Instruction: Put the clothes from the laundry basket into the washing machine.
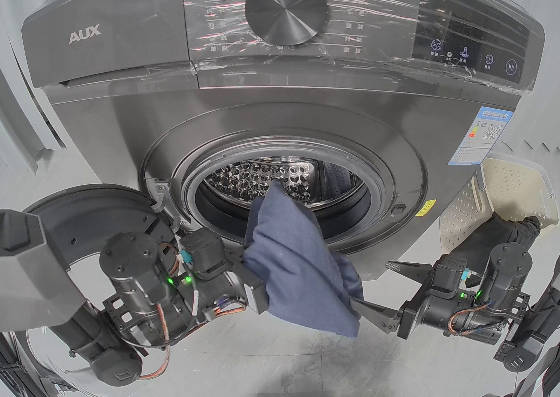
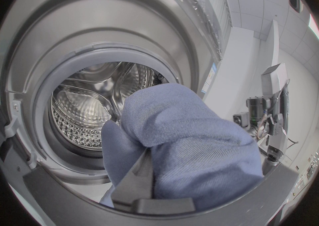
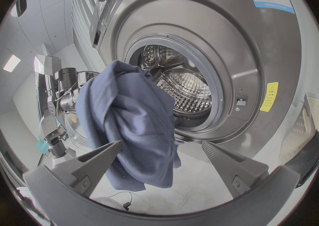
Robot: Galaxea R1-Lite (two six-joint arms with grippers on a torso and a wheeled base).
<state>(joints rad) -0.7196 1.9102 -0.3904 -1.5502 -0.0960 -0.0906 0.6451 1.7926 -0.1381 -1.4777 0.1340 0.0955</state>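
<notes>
Loading step: left claw [image 1: 255,284] clamped blue garment [image 1: 297,258] at 6 o'clock of drum mouth [image 1: 274,179]. Right claw [image 1: 382,287] gaped empty, 4 o'clock of garment. Next, probably: push inside, release.

A blue garment [image 2: 186,143] was seen bunched over the left gripper [image 2: 156,162], directly in front of the drum opening [image 2: 99,80] of the washing machine [image 2: 109,14], with part of the opening's rim covered by it. One dark grey finger [image 2: 138,180] was shown pressed against the cloth; its partner was hidden by the folds. Inside the opening a perforated steel drum [image 2: 73,130] with raised paddles was revealed, and the opening was ringed by a grey rubber seal [image 2: 43,103]. Well aside from the opening, beyond the garment, the right arm [image 2: 269,113] was seen against a white wall
</notes>
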